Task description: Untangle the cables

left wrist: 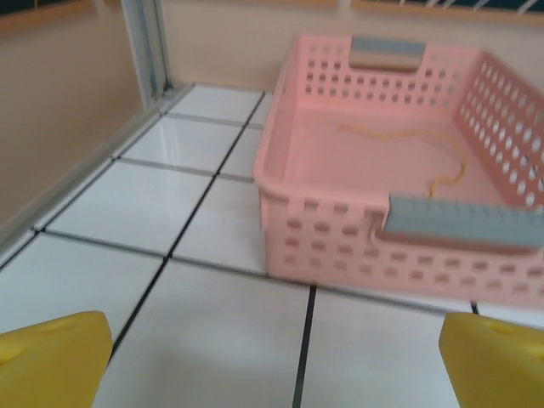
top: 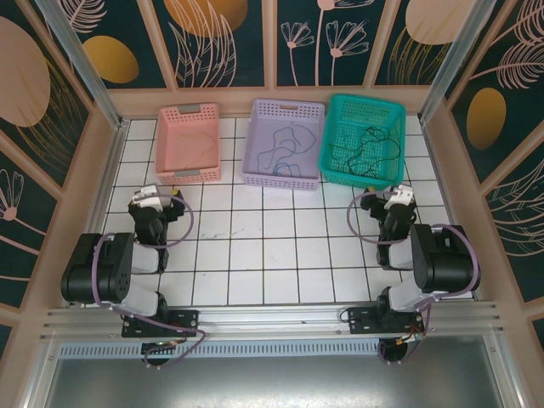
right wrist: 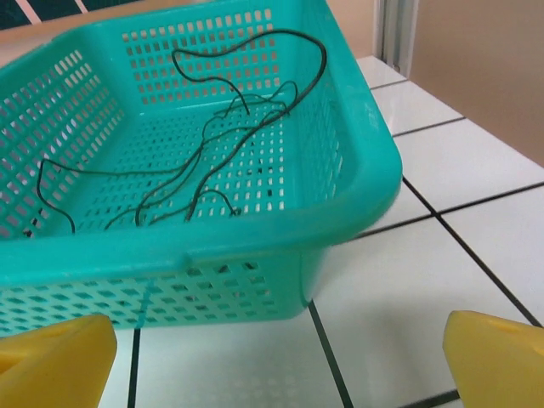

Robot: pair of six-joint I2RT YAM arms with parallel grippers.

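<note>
The cables lie apart in three baskets at the back of the table. A dark blue cable (top: 280, 150) loops inside the lilac basket (top: 255, 144). A thin black cable (top: 371, 146) (right wrist: 212, 144) squiggles in the teal basket (top: 336, 140) (right wrist: 357, 195). A thin yellowish cable (left wrist: 442, 166) lies in the pink basket (top: 163, 144) (left wrist: 280, 170). My left gripper (top: 160, 195) (left wrist: 272, 374) hovers open just in front of the pink basket, nothing between its yellow fingertips (left wrist: 51, 361). In front of the teal basket, my right gripper (top: 398, 197) (right wrist: 276, 365) is open and empty as well.
White tiled table (top: 272, 246) with dark grid lines. Beige walls (top: 98, 170) and metal posts enclose the left, right and back sides. Both arm bases sit on the rail (top: 272, 319) at the near edge.
</note>
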